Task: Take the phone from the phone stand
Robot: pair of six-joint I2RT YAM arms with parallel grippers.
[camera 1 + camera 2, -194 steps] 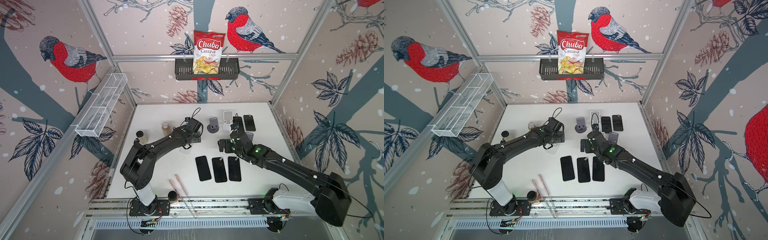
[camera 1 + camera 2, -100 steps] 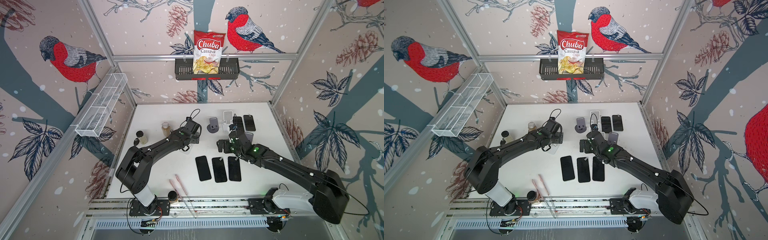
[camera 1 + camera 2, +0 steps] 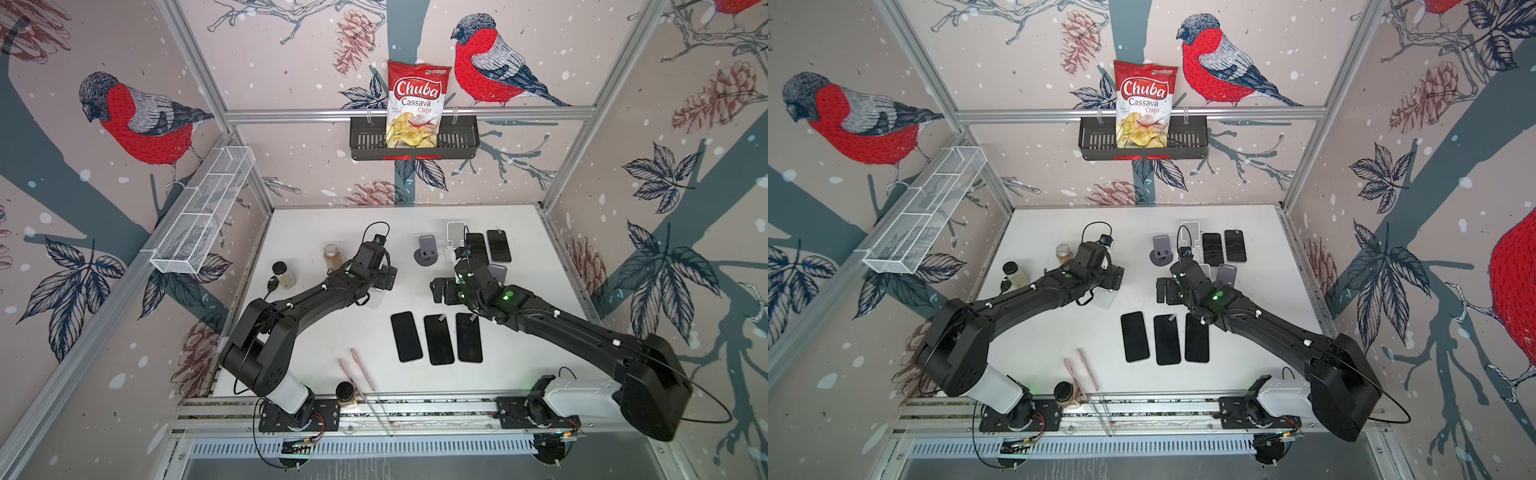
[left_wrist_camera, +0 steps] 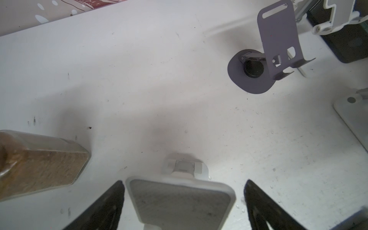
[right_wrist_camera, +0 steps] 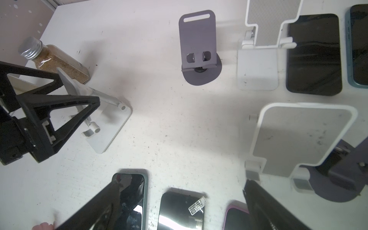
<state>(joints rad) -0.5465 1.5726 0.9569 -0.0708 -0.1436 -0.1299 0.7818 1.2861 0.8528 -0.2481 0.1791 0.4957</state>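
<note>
Left wrist view: left gripper (image 4: 183, 182) jaws apart, flanking white folding plastic phone stand (image 4: 179, 201).
Right gripper (image 5: 179, 182): jaws wide apart, near stand.
Phones: three black slab phones (image 3: 438, 339) flat beside stand.

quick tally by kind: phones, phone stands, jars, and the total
phones: 5
phone stands: 5 (3 white, 2 purple)
jars: 3
total: 13
</note>
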